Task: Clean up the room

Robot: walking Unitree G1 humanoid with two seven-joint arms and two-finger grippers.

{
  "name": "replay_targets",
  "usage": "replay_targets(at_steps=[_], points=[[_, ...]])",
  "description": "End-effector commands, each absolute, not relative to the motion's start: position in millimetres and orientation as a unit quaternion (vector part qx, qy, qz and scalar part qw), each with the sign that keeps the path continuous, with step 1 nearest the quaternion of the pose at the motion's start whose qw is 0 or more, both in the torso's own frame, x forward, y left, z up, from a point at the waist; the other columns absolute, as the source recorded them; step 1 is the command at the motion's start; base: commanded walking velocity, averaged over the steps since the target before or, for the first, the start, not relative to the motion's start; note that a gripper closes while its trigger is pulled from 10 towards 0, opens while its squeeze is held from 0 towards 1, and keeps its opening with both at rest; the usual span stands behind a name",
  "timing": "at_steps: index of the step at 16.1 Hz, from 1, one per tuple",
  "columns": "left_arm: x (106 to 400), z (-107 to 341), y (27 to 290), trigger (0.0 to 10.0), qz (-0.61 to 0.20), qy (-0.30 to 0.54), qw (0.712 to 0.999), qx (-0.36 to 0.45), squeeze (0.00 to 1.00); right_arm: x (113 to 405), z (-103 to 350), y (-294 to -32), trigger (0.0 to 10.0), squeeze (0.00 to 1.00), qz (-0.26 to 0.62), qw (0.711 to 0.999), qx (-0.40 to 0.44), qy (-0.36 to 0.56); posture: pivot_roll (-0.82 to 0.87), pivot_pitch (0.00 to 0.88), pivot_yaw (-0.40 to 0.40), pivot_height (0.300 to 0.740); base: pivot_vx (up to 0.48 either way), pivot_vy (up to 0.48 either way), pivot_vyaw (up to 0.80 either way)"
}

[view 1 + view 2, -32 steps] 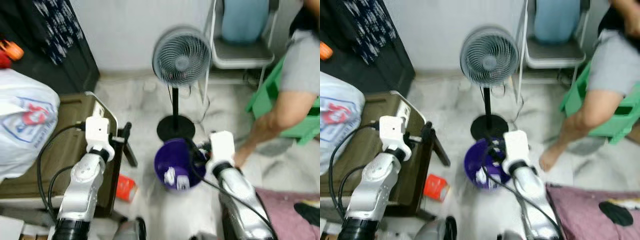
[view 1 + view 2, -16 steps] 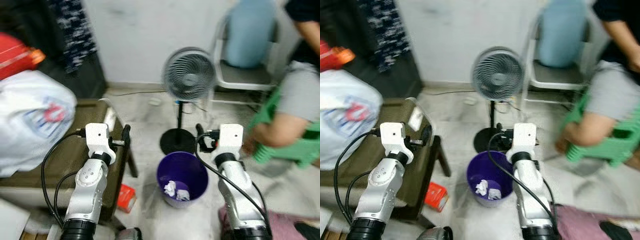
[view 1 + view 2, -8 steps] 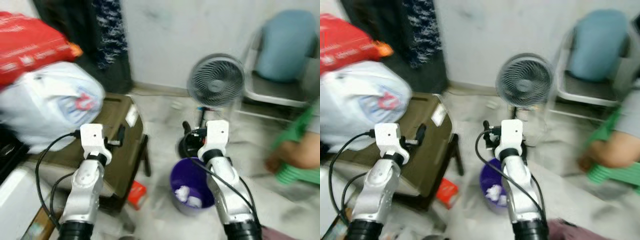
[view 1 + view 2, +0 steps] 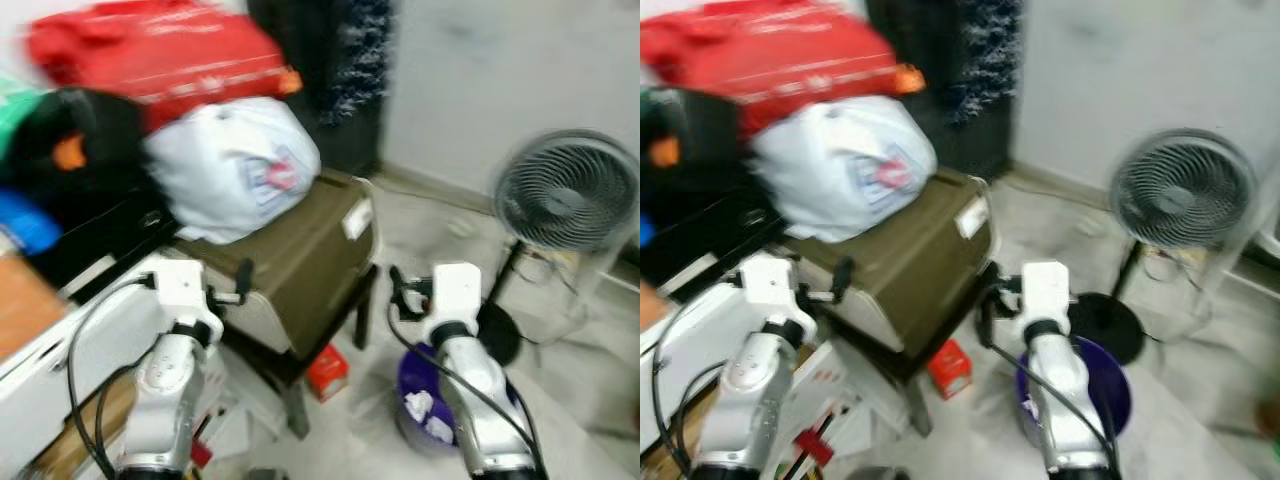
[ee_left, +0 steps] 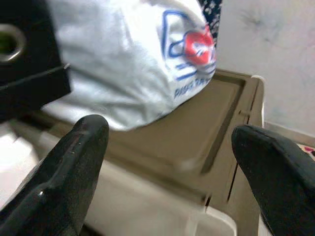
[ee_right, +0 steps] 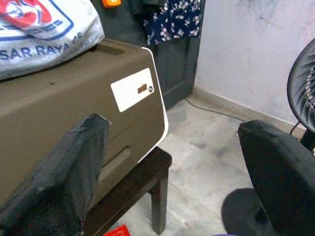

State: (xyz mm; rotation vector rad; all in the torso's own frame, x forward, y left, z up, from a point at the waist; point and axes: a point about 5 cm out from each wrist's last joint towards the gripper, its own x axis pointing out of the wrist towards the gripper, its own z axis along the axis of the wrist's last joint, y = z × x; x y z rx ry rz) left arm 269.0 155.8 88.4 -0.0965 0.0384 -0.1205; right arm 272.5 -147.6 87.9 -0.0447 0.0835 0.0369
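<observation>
A purple bin stands on the pale floor with crumpled white paper inside. A small red box lies on the floor beside a dark stool leg. Both arms are raised in front of me. My left gripper hovers at the near edge of an olive case. It is open and empty in the left wrist view. My right gripper hangs above the bin's near-left rim, open and empty in the right wrist view.
The olive case rests on a dark stool and carries a white printed plastic bag. Red bags and dark bundles are piled at the left. A standing fan is at the right. White boards lie low on the left.
The camera has swung left: the fan and bin have shifted right, the person and most of the chair have left the picture, and the pile of bags has come in. Both arms stay raised and open.
</observation>
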Motion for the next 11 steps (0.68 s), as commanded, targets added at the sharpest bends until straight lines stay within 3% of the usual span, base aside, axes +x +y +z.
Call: replay_targets(at_steps=[1, 11], points=[[271.8, 92.4, 159.5, 10.0, -0.056, 0.015, 0.997, -0.042, 0.0, 276.8, 96.6, -139.8, 10.0, 0.0, 0.027, 0.999, -0.016, 0.025, -0.04, 0.0, 0.04, 0.74, 0.0, 0.0, 0.8], [275.9, 94.5, 156.2, 10.0, -0.056, 0.019, 0.998, -0.037, 0.0, 277.4, 96.2, -139.1, 10.0, 0.0, 0.029, 0.999, -0.022, 0.025, -0.04, 0.0, 0.041, 0.74, 0.0, 0.0, 0.8]])
